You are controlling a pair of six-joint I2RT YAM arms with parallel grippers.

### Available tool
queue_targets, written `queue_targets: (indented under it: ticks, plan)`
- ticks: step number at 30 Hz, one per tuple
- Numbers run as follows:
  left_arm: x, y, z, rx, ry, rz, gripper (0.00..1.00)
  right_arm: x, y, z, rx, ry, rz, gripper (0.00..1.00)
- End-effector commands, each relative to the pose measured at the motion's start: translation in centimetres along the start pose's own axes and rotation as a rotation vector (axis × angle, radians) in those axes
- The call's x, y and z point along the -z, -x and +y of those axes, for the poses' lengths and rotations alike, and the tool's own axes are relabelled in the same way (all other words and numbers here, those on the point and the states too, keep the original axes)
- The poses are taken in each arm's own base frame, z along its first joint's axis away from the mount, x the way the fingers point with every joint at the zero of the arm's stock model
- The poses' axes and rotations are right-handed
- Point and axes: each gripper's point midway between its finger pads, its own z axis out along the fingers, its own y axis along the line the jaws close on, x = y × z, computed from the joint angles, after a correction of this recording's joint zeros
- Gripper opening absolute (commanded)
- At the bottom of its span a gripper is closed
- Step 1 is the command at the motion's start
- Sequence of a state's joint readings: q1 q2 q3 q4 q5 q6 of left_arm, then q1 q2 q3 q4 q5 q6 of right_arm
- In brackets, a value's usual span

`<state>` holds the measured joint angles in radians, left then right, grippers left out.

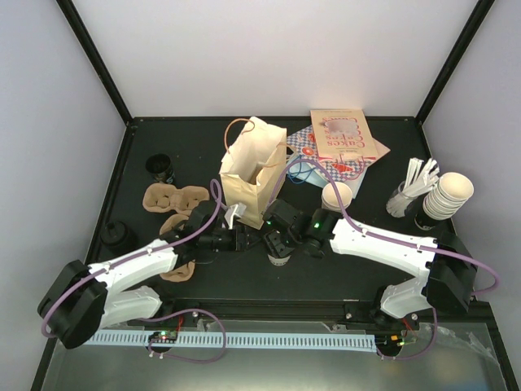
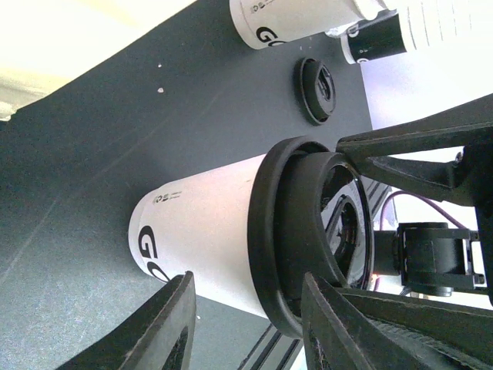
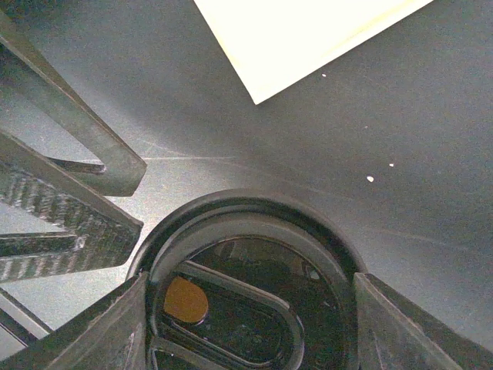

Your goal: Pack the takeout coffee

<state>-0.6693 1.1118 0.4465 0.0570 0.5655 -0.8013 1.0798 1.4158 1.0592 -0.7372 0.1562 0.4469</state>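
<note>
Takeout coffee, a small cream-white paper cup with a round black plastic lid (image 2: 204, 223), stands upright on the dark bench (image 1: 326, 281), just before the tan paper bag (image 1: 248, 175). At its left, the left tool (image 2: 246, 304) gapes, holding nothing. The right tool (image 3: 246, 308) clamps the lid's rim.

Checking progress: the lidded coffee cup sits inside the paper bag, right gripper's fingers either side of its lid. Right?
No: the coffee cup stands on the table beside the paper bag, not inside it, per the top view. The right gripper straddles its lid.
</note>
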Motion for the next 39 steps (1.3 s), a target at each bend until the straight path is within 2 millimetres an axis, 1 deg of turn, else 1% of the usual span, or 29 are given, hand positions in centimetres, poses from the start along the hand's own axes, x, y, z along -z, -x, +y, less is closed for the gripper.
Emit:
queue_targets:
  ticks: [1, 6, 16, 21, 24, 25, 31, 39]
  plan:
    - [-0.3, 0.7, -1.6, -0.028, -0.044, 0.000, 0.41, -0.5, -2.5, 0.3, 0.026, 0.014, 0.096, 0.67]
    - [-0.6, 0.8, -1.7, -0.031, -0.045, 0.006, 0.41, -0.2, -2.1, 0.5, 0.033, 0.020, 0.086, 0.68]
    - [-1.1, 0.6, -1.4, -0.024, -0.038, 0.020, 0.41, 0.7, -1.2, 0.8, 0.038, 0.033, 0.053, 0.75]
    - [-1.1, 0.6, -1.5, -0.025, -0.037, 0.022, 0.41, 1.2, -0.4, 0.8, 0.043, 0.029, 0.032, 0.86]
    - [-1.0, 0.6, -1.5, -0.028, -0.036, 0.021, 0.41, 1.6, -0.1, 0.8, 0.045, 0.029, 0.022, 0.98]
    - [-1.0, 0.6, -1.5, -0.028, -0.035, 0.021, 0.41, 1.7, 0.0, 0.7, 0.045, 0.026, 0.017, 1.00]
    - [-1.0, 0.7, -1.6, -0.031, -0.034, 0.019, 0.41, 2.9, 0.6, 0.4, 0.044, 0.018, -0.010, 1.00]
    - [-0.7, 0.9, -1.8, -0.035, -0.032, 0.014, 0.41, 4.0, 0.7, -0.1, 0.030, 0.005, -0.032, 1.00]
